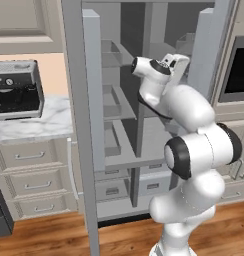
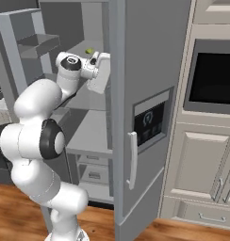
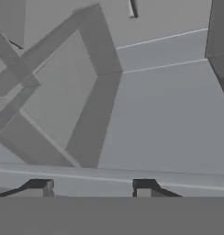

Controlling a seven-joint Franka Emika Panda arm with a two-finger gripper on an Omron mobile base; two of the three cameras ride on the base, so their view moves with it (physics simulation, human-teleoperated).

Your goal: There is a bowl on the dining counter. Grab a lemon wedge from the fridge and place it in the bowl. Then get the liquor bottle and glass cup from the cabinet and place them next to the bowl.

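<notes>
Just 1 lemon wedge [image 2: 89, 51], 1 fridge [image 2: 150, 70]

Tiny yellow-green lemon wedge [image 2: 89, 51] lies on the open fridge's [image 2: 150, 70] upper shelf.

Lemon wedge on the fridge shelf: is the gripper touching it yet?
Not yet. In the right base view the lemon wedge sits just behind the hand, which hides the fingertips. In the hand view the gripper has nothing between its tips.

Wood plank floor [image 1: 39, 235]; cream drawers [image 1: 31, 182] under marble worktop [image 1: 34, 125]; coffee machine [image 1: 16, 89]; built-in oven [image 2: 213, 77]; peach wall [image 1: 51, 72].
</notes>
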